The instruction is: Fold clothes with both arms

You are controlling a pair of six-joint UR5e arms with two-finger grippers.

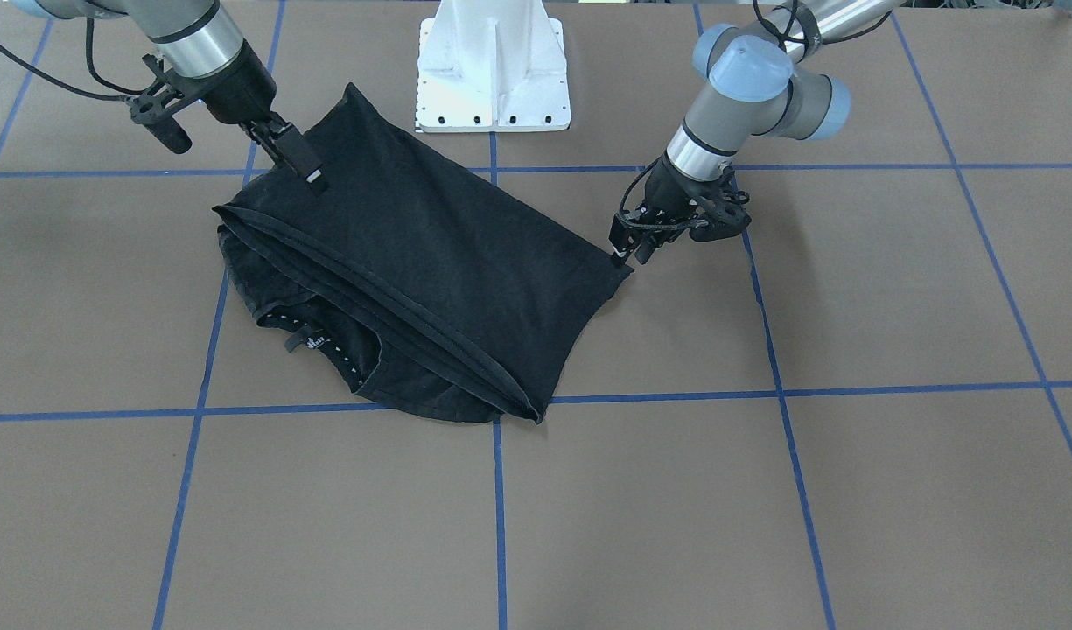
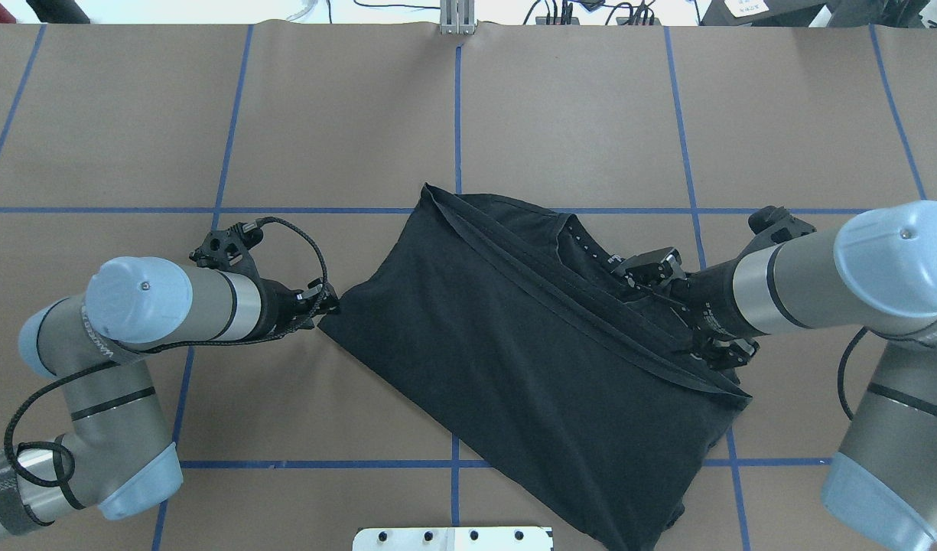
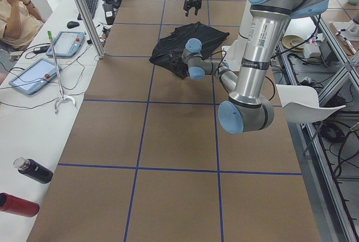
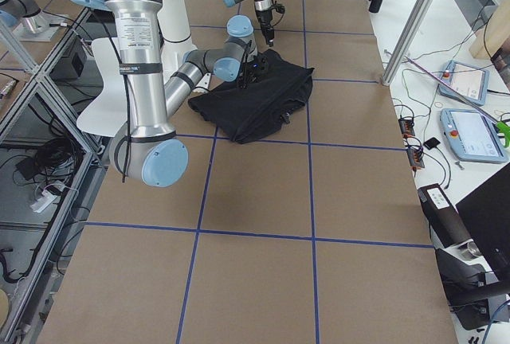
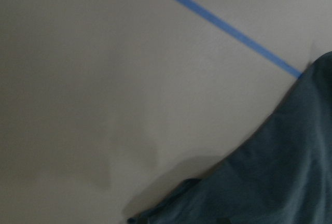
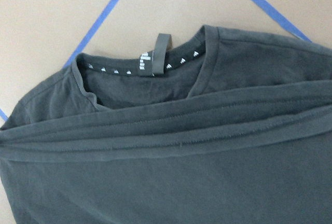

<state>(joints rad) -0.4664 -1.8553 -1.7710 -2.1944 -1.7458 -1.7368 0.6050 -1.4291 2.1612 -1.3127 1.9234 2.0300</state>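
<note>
For a two-arm fold, the left pincer [image 1: 632, 256] (aperture indeterminable) and wide-open right pincer [image 1: 315, 178] flank the t-shirt [image 1: 430, 254].

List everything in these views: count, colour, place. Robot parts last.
t-shirt: one, black, folded over at the table's middle, collar showing.
table: one, brown with a blue tape grid, under the shirt.
pedestal base: one, white, at the robot's edge of the table.
side bench: one, white, along the table's far side from the robot.
tablets: two, pale blue-grey, on the side bench.
bottles: two, one black and one red, lying on the bench.
person: one, partly in view, by the bench.
left gripper: one, black, at a shirt corner.
right gripper: one, black, over the shirt's opposite end.
</note>
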